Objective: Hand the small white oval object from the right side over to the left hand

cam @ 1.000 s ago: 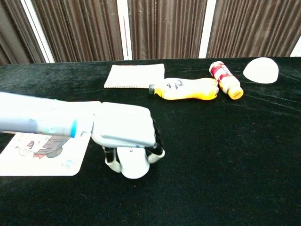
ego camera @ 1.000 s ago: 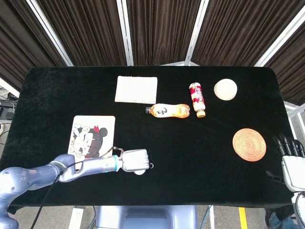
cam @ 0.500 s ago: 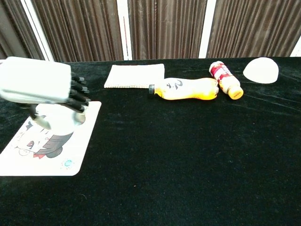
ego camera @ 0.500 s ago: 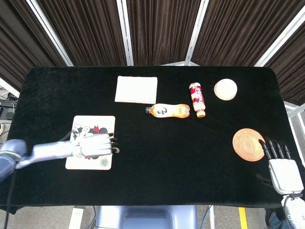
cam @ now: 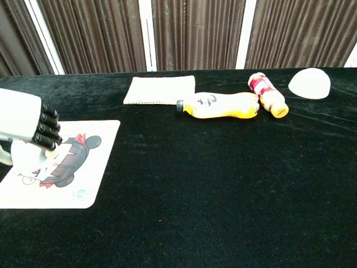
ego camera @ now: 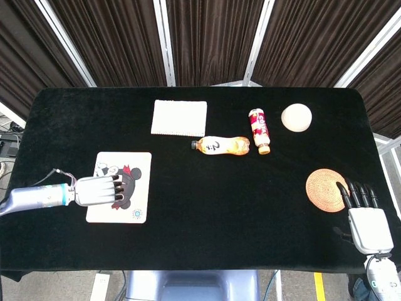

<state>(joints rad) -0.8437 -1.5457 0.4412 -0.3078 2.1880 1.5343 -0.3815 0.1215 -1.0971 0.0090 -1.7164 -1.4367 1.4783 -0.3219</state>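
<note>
- The right hand [ego camera: 368, 221] sits at the table's near right corner, palm down with its dark fingers [ego camera: 359, 194] stretched out and apart, holding nothing; the index fingertip reaches over the right edge of the round woven coaster [ego camera: 326, 189].
- The left hand [ego camera: 95, 190] is over the near left part of the black table [ego camera: 207, 207], its fingers curled around a small white oval object [cam: 30, 158]. In the chest view the white body shows under the knuckles, resting on or just above the cartoon card; which, I cannot tell.
- The cartoon card [ego camera: 127, 182] lies flat under and beside that hand, its printed mouse figure partly covered by the fingers.
- Farther back, near the table's middle, an orange drink bottle [ego camera: 220, 145] lies on its side, its dark cap pointing to the left.
- Just beside it on the right, a smaller bottle with a red label [ego camera: 259, 130] also lies down, its cap end towards the near side; the two appear to touch at the ends or nearly so.
- Behind the orange bottle, a white folded cloth [ego camera: 179, 117] lies flat.
- At the far right, a white dome-shaped object [ego camera: 296, 117] stands apart from the bottles.
</note>
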